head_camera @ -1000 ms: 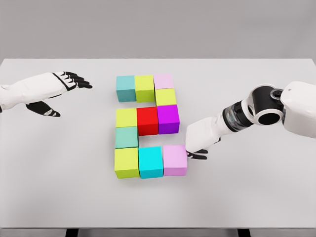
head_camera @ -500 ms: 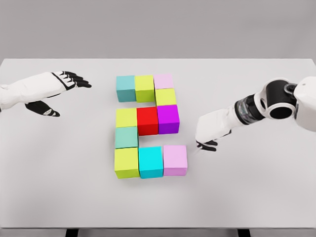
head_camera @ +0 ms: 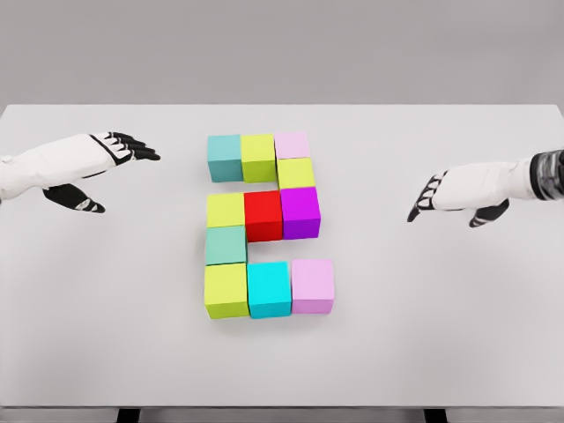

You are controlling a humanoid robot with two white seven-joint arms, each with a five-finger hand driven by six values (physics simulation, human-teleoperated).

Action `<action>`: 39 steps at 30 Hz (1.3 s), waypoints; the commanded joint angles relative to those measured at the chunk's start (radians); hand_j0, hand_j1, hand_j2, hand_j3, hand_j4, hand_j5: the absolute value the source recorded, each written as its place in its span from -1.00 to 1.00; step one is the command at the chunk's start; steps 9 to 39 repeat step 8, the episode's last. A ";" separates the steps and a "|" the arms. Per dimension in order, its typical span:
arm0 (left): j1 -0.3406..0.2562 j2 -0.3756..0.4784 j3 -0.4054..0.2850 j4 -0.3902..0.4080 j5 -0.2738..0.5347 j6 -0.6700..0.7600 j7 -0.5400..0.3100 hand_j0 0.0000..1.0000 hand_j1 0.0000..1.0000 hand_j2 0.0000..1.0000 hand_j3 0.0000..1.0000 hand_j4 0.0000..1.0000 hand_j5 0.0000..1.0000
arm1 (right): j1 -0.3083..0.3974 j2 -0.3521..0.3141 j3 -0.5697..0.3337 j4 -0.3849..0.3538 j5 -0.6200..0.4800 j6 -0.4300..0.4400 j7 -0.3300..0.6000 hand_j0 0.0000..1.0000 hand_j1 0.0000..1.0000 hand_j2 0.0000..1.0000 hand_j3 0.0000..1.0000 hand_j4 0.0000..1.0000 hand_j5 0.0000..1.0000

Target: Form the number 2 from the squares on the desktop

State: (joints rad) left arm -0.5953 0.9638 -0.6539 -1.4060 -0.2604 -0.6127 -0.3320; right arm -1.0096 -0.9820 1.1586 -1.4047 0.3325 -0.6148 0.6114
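At far left, above the table (head_camera: 88, 335), left hand (head_camera: 92, 167) hovering, fingers spread and relaxed, nothing held, in the same spot as a second ago. Toward the middle, eleven cubes laid out as a figure 2 on the tabletop. Top row: teal cube (head_camera: 225, 159), lime cube (head_camera: 258, 158), pale pink cube (head_camera: 293, 145), touching in a line. Down the right side, yellow-green cube (head_camera: 296, 173), then purple cube (head_camera: 300, 212). Middle row running back leftward: red cube (head_camera: 263, 216), yellow cube (head_camera: 225, 210). Below that, sea-green cube (head_camera: 226, 245), then the bottom row of lime corner cube (head_camera: 226, 290), cyan cube (head_camera: 269, 288) and lilac cube (head_camera: 312, 285). No gaps visible between neighbours; edges roughly flush. At right, right hand (head_camera: 458, 189) well clear of the cubes, fingers loosely extended, empty. A second ago pressed against the lilac cube's right face; now lifted and drawn back toward the table's right edge, mirroring the left. Lilac cube left sitting snug beside the cyan one. Judged from this: last piece placed, digit complete, both arms retired to rest, nothing further to move.
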 commanded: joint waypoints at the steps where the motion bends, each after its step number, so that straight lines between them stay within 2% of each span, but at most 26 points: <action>1: 0.000 0.001 0.000 0.004 0.007 0.002 0.001 1.00 1.00 1.00 1.00 1.00 1.00 | 0.011 -0.003 -0.131 0.055 -0.004 0.004 0.000 1.00 1.00 1.00 1.00 1.00 1.00; 3: 0.000 0.001 0.000 0.007 0.007 0.002 0.001 1.00 1.00 1.00 1.00 1.00 1.00 | 0.063 -0.004 -0.194 0.058 -0.003 0.004 0.000 1.00 1.00 1.00 1.00 1.00 1.00; 6: 0.000 0.001 0.000 0.005 0.007 0.002 0.001 1.00 1.00 1.00 1.00 1.00 1.00 | 0.074 -0.015 -0.234 0.058 -0.004 0.004 0.000 1.00 1.00 1.00 1.00 1.00 1.00; 39: 0.000 0.000 0.000 0.007 0.006 0.002 0.001 1.00 1.00 1.00 1.00 1.00 1.00 | 0.074 -0.018 -0.235 0.059 -0.004 0.004 0.000 1.00 1.00 1.00 1.00 1.00 1.00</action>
